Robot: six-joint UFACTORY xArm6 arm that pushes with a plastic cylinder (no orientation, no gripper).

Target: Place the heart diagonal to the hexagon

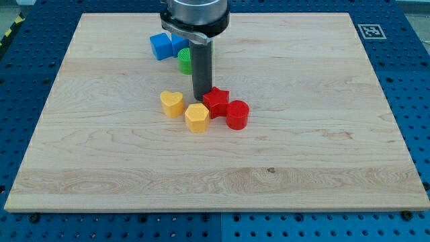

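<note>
The yellow heart lies near the board's middle, just left of and slightly above the yellow hexagon; the two almost touch. My tip stands just above the hexagon, right of the heart and touching the left side of the red star. A red cylinder sits at the star's lower right, touching it.
A blue block and a second blue block lie near the view's top, with a green block below them, partly hidden by the rod. The wooden board sits on a blue perforated table.
</note>
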